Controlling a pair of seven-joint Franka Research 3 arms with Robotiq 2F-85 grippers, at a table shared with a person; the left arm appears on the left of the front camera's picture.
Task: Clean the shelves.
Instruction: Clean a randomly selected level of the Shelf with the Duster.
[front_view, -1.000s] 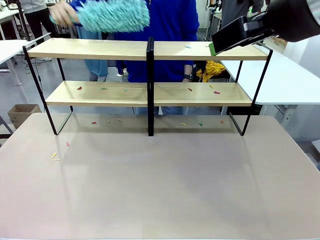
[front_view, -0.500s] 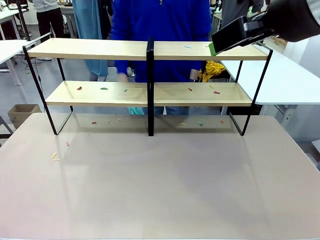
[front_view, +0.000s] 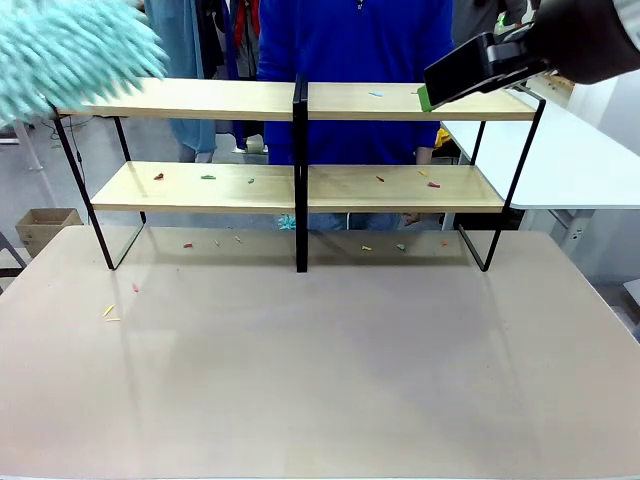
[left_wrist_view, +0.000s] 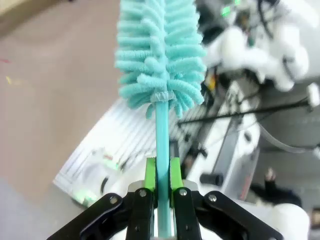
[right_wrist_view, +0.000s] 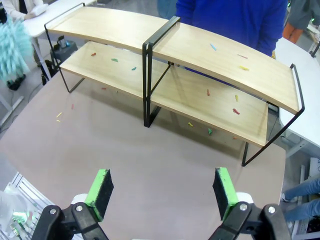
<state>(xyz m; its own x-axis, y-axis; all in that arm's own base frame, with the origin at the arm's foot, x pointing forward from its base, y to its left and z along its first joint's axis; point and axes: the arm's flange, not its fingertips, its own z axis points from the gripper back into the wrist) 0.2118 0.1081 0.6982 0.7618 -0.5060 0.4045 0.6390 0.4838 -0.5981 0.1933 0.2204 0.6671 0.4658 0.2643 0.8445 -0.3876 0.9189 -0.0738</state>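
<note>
The shelves (front_view: 200, 98) stand across the far half of the table, two light wooden boards in a black frame with a centre post, also in the right wrist view (right_wrist_view: 220, 57). Small coloured scraps (front_view: 430, 184) lie on both boards. My left gripper (left_wrist_view: 161, 175) is shut on the thin handle of a fluffy teal duster (left_wrist_view: 160, 55). The duster (front_view: 70, 50) is blurred at the upper left of the front view, level with the top board's left end. My right gripper (right_wrist_view: 161, 180) hangs open high above the table, at the shelves' top right (front_view: 428, 92).
A person in a blue top (front_view: 350, 40) stands behind the shelves. More scraps lie on the table (front_view: 110, 312) and under the lower board. A white table (front_view: 570, 150) stands at the right, and a cardboard box (front_view: 40, 225) sits on the floor at the left.
The teal duster was above the top board's left half a second ago, went out of the front view, and now is at the upper left corner. The person shifted right. The right gripper held still.
</note>
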